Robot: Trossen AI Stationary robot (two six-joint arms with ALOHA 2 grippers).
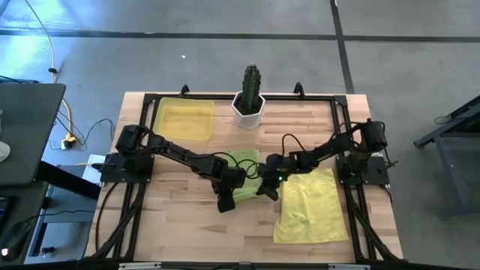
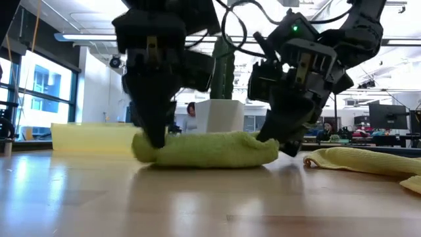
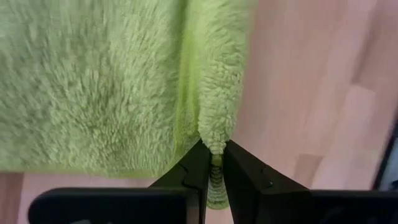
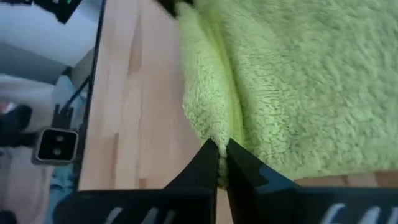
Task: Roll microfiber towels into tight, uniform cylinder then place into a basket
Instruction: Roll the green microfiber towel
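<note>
The lime green microfiber towel point(image 1: 244, 169) lies at the table's middle; in the low view it is a low, flat bundle point(image 2: 204, 150) resting on the wood. A raised fold runs along its near edge. My left gripper point(image 3: 214, 149) is shut on that fold at the towel's left end point(image 2: 154, 141). My right gripper point(image 4: 221, 149) is shut on it at the right end point(image 2: 279, 145). The pale yellow towel point(image 1: 311, 206) lies spread at the near right. The yellow basket point(image 1: 184, 118) stands at the far left. My left gripper pinches the end of the raised fold point(image 3: 216, 135) between its two fingers, at the towel's left end. The fingers slant steeply down from above. The towel lies on the table, slack. My right gripper pinches the other end of the same fold point(image 4: 214, 134) between its two fingers, at the towel's right end. It slants down from the table's right side. The towel stays on the wood.
A white pot with a green cactus point(image 1: 249, 105) stands at the far middle, just beyond the green towel. A black frame point(image 1: 150, 101) runs round the tabletop. Bare wood point(image 1: 187, 232) shows at the near left.
</note>
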